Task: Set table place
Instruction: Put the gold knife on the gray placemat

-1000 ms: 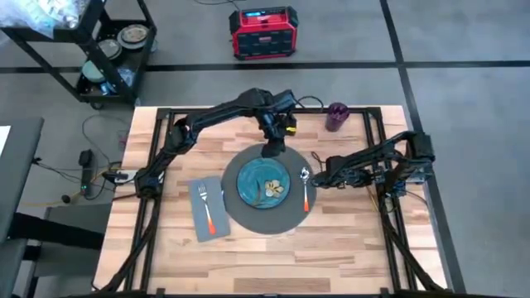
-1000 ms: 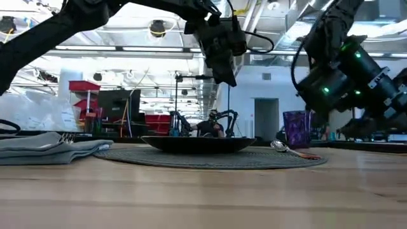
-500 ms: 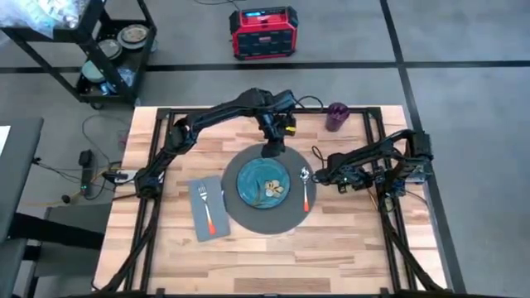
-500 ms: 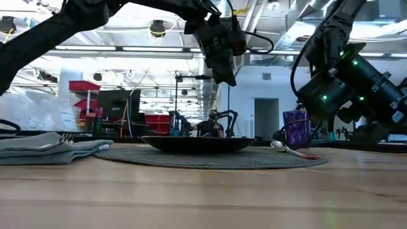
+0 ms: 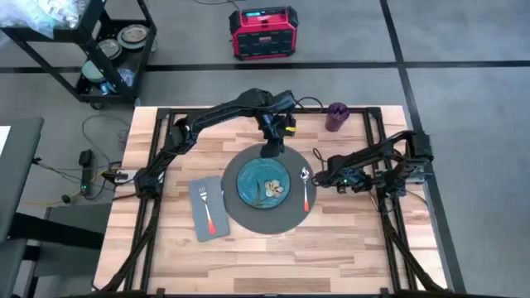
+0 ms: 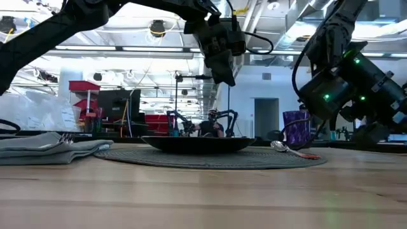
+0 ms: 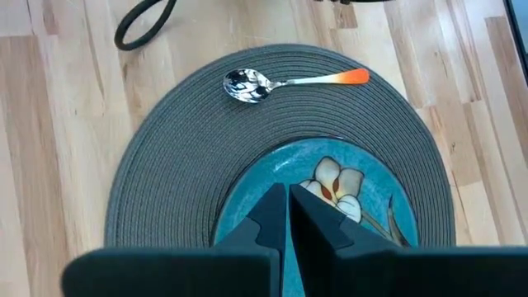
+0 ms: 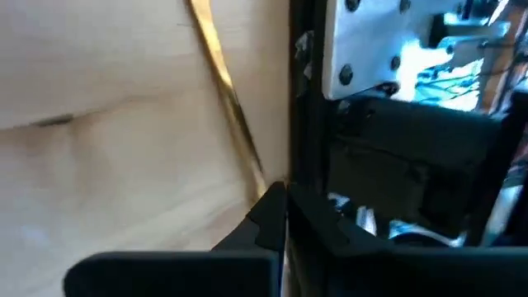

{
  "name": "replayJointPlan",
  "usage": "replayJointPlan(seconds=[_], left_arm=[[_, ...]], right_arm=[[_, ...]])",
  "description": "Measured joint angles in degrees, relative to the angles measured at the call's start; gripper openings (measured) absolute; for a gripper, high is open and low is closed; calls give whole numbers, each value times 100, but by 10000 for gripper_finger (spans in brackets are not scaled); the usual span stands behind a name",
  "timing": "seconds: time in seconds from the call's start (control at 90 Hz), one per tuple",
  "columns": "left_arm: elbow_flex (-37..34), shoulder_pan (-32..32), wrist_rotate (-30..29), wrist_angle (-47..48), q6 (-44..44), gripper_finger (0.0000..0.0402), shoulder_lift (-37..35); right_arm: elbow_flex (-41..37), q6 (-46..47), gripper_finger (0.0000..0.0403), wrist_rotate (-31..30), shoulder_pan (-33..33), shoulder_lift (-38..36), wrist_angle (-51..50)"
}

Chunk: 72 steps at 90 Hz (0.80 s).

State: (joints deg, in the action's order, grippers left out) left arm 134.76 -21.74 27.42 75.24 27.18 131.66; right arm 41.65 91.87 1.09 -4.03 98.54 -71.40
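Both your claws closed, empty.
Left claw (image 5: 271, 151) hovers over plate's (image 5: 263, 183) far edge; right claw (image 5: 323, 175) sits over bare table by right frame rail.

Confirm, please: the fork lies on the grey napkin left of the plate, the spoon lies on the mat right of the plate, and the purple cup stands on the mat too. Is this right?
Not quite. The purple cup stands on the bare table near its far right corner, off the mat; the high view shows it. The fork on the napkin and the spoon on the mat, on either side of the plate, are as you say.
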Motion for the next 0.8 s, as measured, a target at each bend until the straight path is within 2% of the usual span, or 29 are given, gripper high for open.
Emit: replayJointPlan(seconds=[0.178, 0.289, 0.478, 0.7, 0.8], left_arm=[[0, -2, 0, -6, 0, 0, 0], [0, -2, 0, -5, -20, 0, 0], [0, 0, 4, -13, -2, 0, 0], [9, -4, 4, -33, -2, 0, -2], [9, -9, 5, -35, -3, 0, -3]], right_arm=[[-276, 591, 2, -25, 2, -28, 816], [-250, 1548, 1, -246, 107, -9, 569], [-43, 2045, 1, -1296, 573, -139, 644], [95, 2613, 1, -1468, 840, -138, 516], [254, 2731, 1, -1467, 854, -138, 63]])
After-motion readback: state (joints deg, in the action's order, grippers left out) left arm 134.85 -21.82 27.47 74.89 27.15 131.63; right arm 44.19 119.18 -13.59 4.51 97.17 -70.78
